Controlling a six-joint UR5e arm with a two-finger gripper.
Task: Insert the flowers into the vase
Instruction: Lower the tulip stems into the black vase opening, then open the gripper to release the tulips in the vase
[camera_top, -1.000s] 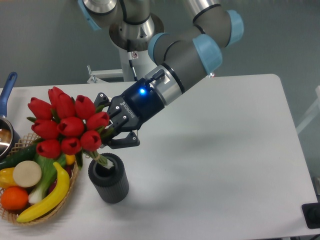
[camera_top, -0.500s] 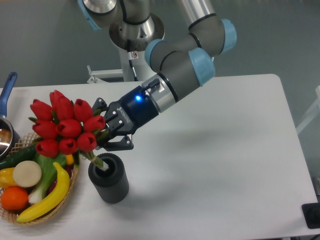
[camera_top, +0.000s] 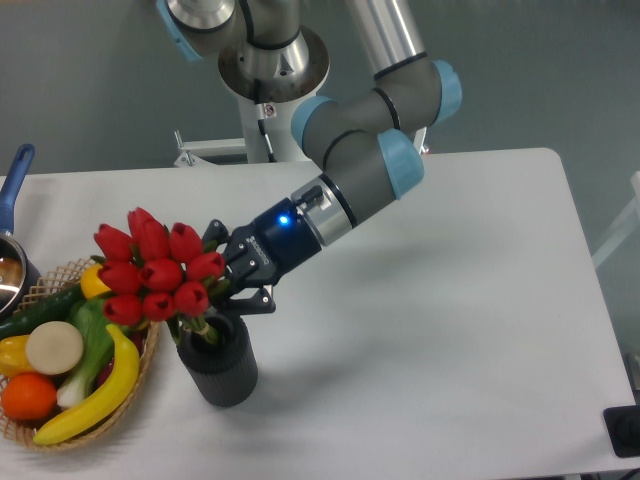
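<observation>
Stems of the flowers (camera_top: 158, 277) sit just inside the vase (camera_top: 218, 363) below the gripper (camera_top: 237, 289), which grips them closed; release remains.

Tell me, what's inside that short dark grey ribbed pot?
The green stems of the bunch of red tulips go down into the dark grey ribbed vase, held by the black end effector. How deep they reach, and anything else inside, is hidden by its wall.

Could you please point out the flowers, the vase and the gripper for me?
flowers (camera_top: 158, 277): fixed camera view, on a red bud mid-bunch.
vase (camera_top: 222, 372): fixed camera view, on its ribbed side.
gripper (camera_top: 228, 282): fixed camera view, between the fingertips.
</observation>
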